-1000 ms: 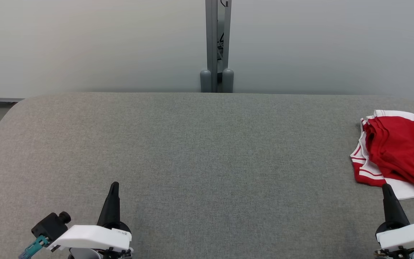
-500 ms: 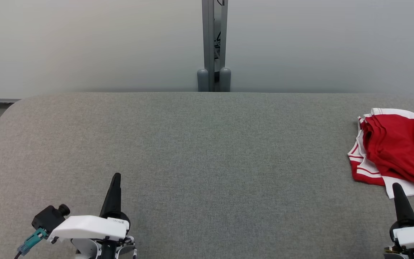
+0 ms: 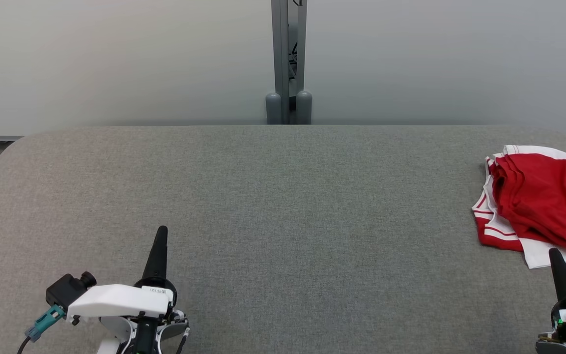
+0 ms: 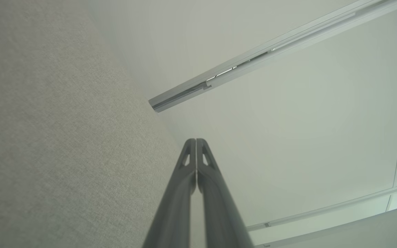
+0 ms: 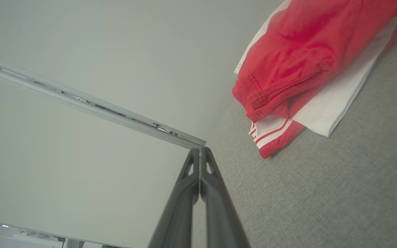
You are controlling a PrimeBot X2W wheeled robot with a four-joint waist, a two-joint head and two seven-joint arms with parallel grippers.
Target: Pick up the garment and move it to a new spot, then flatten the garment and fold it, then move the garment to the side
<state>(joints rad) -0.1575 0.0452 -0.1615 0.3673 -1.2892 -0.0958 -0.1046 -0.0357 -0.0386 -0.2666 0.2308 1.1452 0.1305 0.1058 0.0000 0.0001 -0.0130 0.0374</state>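
Red-and-white garment: a jersey-knit top with a red body, white panels and a striped cuff. It lay in loose stacked layers at the right end of the grey upholstered table and ran past the head view's right edge.
Stage: a layered heap at the side fitted either a garment waiting to be lifted or one roughly folded and set aside. The frames did not settle which.
Left gripper: fingers pressed together, holding nothing, over bare grey cloth well apart from the garment.
Right gripper: fingers closed tip to tip and empty, just beside the garment's white near edge. The right wrist view showed grey cloth between them.
Handling: judged light, soft and limp. It would sag when raised, and its layers would likely slide apart.
Hold: a stitched hem or the striped cuff appeared to offer the thickest pinch. Two spread points along one edge would limit bunching.
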